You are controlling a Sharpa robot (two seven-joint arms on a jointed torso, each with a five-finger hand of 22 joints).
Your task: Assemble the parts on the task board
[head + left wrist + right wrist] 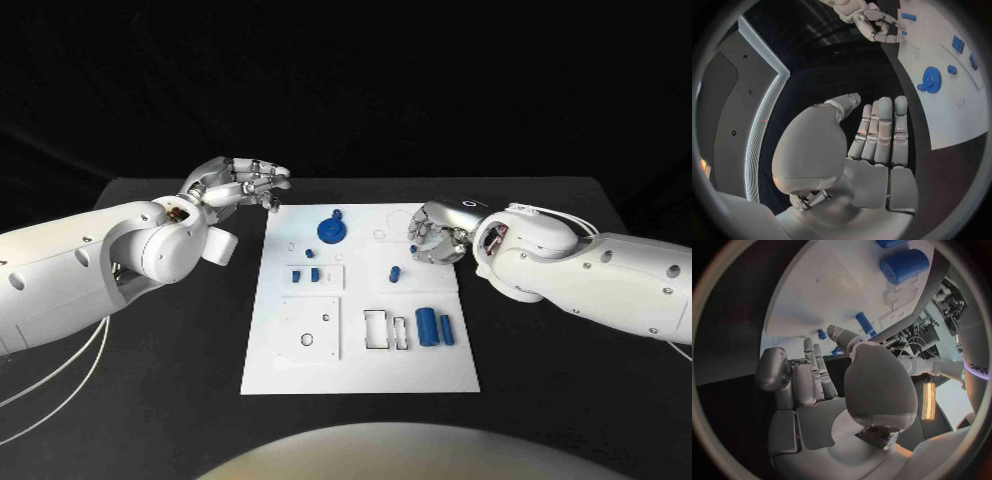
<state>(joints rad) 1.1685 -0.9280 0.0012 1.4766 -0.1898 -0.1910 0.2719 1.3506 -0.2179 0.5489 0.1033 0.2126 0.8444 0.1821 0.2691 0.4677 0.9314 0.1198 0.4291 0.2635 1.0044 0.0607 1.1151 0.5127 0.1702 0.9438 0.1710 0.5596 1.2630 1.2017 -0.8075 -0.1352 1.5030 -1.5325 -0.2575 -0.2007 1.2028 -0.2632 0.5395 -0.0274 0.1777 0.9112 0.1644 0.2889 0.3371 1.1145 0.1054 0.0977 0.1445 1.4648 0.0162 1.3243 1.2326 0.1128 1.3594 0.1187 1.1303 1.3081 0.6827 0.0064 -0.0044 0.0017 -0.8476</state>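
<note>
Two white arms reached in over the black bench (173, 400), one from each side, with the task board (361, 350) lying flat between them. The left hand (238, 183) hovered off the board's far-left corner, above the bench, its fingers lightly curled and apart — it held nothing, and its wrist view showed the fingers (882, 132) stretched out side by side with a bare palm. The right hand (433, 238) hung over the board's far-right part, fingers loosely bent; I could not make out anything gripped in it, and its wrist view showed an unoccupied palm with the fingers (814, 375) apart.

On the board, a round blue gear (332, 231) sat near the far edge, left of the right hand. Several small blue parts (304, 274) stood further in, and one more small part (391, 271) stood just near of the right hand. Nearer still — toward the right edge — a thick blue cylinder (427, 323) lay beside a thinner blue peg (447, 329), next to two narrow rectangular slots (375, 330).
</note>
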